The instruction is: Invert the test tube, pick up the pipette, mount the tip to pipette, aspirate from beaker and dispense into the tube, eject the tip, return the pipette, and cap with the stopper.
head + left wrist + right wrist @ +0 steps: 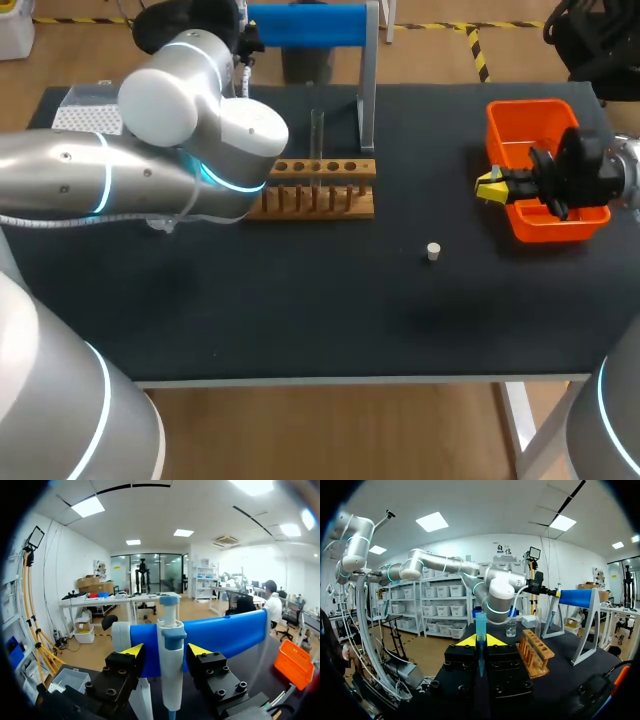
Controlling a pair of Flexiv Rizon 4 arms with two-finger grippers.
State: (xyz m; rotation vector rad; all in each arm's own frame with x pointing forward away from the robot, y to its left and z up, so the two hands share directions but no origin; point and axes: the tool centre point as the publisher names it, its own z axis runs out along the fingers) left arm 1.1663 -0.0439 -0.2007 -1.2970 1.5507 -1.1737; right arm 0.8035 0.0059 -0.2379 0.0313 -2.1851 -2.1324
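Left gripper (pixel 166 652): fingers apart, straddling the pipette (pixel 171 677), which hangs on the blue stand (pixel 225 635) at the rear of the desk (pixel 300 300). Judged light, rigid and smooth; best taken on the body under the collar. Its lower end is cut off. Right gripper (pixel 480 641): clamped on a blue tip (pixel 480 622); contact points hidden.
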